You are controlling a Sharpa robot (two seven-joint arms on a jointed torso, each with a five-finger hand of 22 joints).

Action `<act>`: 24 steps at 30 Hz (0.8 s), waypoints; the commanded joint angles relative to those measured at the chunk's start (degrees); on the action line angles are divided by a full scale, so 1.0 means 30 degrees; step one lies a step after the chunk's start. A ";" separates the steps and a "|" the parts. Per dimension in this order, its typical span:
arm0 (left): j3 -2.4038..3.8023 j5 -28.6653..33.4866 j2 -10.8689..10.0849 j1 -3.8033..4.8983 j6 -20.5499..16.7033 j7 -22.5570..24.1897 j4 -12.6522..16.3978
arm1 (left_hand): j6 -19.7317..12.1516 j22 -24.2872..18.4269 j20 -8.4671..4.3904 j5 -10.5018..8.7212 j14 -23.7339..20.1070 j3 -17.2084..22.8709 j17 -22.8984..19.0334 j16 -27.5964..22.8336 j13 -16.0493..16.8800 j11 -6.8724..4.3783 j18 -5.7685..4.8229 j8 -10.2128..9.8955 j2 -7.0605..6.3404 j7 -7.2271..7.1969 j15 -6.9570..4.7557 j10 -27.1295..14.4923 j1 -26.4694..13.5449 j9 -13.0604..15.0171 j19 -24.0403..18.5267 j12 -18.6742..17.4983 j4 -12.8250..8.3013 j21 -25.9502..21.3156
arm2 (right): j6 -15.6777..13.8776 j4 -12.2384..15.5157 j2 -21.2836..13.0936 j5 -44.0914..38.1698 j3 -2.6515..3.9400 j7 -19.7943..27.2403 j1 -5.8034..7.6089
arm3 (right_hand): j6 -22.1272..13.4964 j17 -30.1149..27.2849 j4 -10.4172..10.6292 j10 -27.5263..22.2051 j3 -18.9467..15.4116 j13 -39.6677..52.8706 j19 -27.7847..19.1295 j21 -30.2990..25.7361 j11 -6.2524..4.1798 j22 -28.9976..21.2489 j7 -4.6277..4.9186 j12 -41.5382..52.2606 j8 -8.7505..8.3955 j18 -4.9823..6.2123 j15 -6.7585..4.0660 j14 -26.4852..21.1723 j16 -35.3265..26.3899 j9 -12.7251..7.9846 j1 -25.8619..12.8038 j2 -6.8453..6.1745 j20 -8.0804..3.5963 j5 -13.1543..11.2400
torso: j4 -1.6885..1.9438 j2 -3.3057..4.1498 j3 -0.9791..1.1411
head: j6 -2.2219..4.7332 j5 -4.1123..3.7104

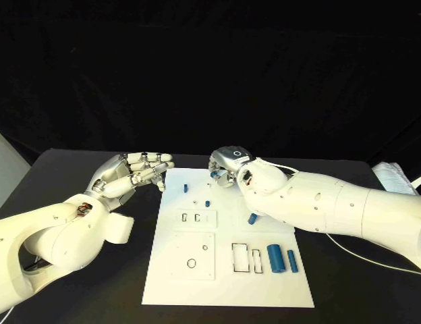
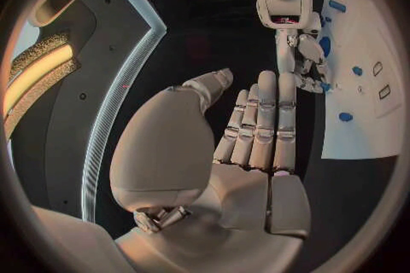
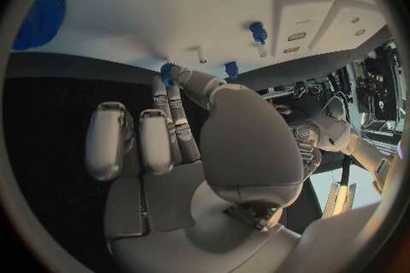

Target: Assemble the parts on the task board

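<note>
White task board [image 1: 269, 283] lies on the black table [image 1: 65, 175]. The left hand [image 1: 133, 172] hovers spread and empty at its far-left corner. The right hand [image 1: 232, 165] pinches a small blue part [image 3: 167, 72] at its far edge.

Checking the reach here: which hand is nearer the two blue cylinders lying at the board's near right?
Right. The right hand is over the board's far edge, its arm passing beyond the blue cylinders; the left hand sits off the board's far-left corner.
</note>
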 commanded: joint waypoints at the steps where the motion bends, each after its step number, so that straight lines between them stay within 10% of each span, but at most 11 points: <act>1: 0.0018 -0.0069 0.0037 0.0052 0.0350 0.0084 0.0063 | 0.0018 0.0017 0.0038 -0.0113 -0.0148 0.0134 0.0032 0.0056 0.0026 0.0038 0.0257 0.0034 0.0022 0.0067 -0.0002 0.0090 -0.0131 0.0017 -0.0108 -0.0066 -0.0017 0.0129 | 0.0490 -0.0086 0.0099 -0.0214 -0.0037 0.0057 -0.0081 | -0.0057 -0.0021 -0.0008 0.0537 0.0063 0.0304 0.0062 0.0072 -0.0504 0.0007 0.0043 -0.0072 -0.0004 -0.0216 -0.0090 0.0551 0.0107 0.0027 0.0064 -0.0133 0.0004 0.0056 | -0.0003 -0.0005 0.0009 | -0.0016 0.0012; 13: 0.0016 -0.0069 0.0040 0.0098 0.0342 0.0055 0.0039 | 0.0017 0.0039 0.0040 -0.0114 -0.0164 0.0153 0.0034 0.0081 0.0025 0.0040 0.0258 0.0035 0.0026 0.0069 0.0001 0.0087 -0.0133 0.0022 -0.0129 -0.0067 -0.0024 0.0165 | 0.0310 -0.0285 0.0231 -0.0134 -0.0040 0.0197 -0.0100 | -0.0472 -0.0206 0.0021 -0.0002 0.0205 0.0215 -0.0090 -0.0088 -0.0301 -0.0171 0.0202 -0.0552 -0.0225 -0.0174 0.0070 0.0494 0.0067 0.0068 -0.0120 -0.0266 0.0122 0.0003 | -0.0009 -0.0011 -0.0005 | -0.0009 0.0080; 24: 0.0016 -0.0069 0.0018 0.0123 0.0372 0.0023 0.0032 | 0.0021 0.0054 0.0041 -0.0112 -0.0173 0.0175 0.0034 0.0097 0.0024 0.0041 0.0258 0.0037 0.0053 0.0070 0.0003 0.0087 -0.0137 0.0026 -0.0143 -0.0067 -0.0019 0.0191 | 0.0085 -0.0300 0.0122 0.0132 -0.0040 0.0322 -0.0097 | -0.2484 -0.2059 0.0283 -0.2606 -0.0386 -0.0450 -0.1511 -0.2573 0.0172 -0.3281 0.0438 -0.1142 -0.1396 0.0467 0.0468 -0.0035 -0.0936 -0.0163 -0.0818 -0.1304 0.0531 0.0461 | -0.0045 -0.0003 0.0000 | 0.0018 0.0118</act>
